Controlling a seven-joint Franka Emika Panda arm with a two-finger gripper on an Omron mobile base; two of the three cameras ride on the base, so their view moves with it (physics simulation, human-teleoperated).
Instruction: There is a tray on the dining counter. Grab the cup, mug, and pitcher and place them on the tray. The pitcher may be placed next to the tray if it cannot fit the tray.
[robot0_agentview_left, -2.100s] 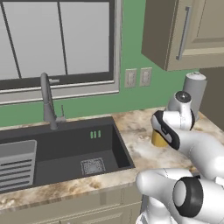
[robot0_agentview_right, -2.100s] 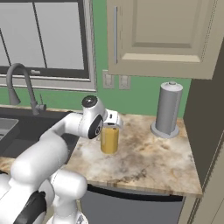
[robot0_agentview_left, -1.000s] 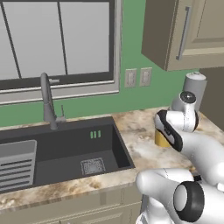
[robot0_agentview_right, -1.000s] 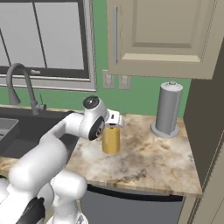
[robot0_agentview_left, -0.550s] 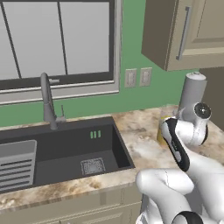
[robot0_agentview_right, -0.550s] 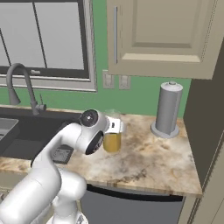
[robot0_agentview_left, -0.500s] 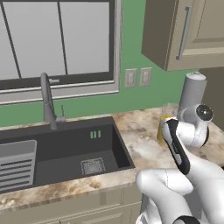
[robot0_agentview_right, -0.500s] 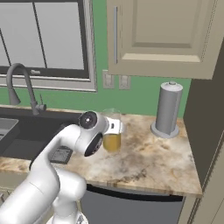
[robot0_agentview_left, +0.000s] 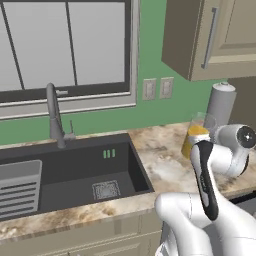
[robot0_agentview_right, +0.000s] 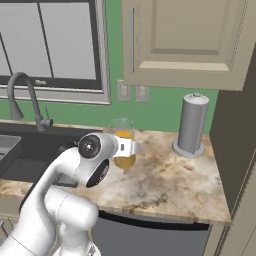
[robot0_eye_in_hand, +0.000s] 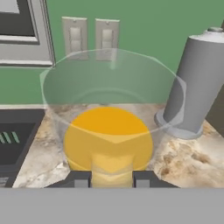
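Note:
My gripper (robot0_eye_in_hand: 112, 180) is shut on the pitcher (robot0_eye_in_hand: 108, 131), a clear vessel with yellow-orange liquid. Both dark fingertips (robot0_eye_in_hand: 81, 179) flank its near side. In the right base view the pitcher (robot0_agentview_right: 123, 145) is held just above the wall counter (robot0_agentview_right: 170, 185), to the right of the sink, with the gripper (robot0_agentview_right: 131, 147) at its side. From the left base view the pitcher (robot0_agentview_left: 196, 137) peeks out behind my arm. The tray, cup, mug and dining counter are out of view.
A grey canister (robot0_agentview_right: 192, 125) with a knob stands on the counter right of the pitcher. The black sink (robot0_agentview_left: 75, 170) and faucet (robot0_agentview_left: 55, 117) lie to the left. A wall cabinet (robot0_agentview_right: 185, 40) hangs overhead and a dark tall panel (robot0_agentview_right: 235, 140) closes the right end.
The arm has swung its wrist and elbow round. The pitcher has risen slightly off the counter, still in the grip.

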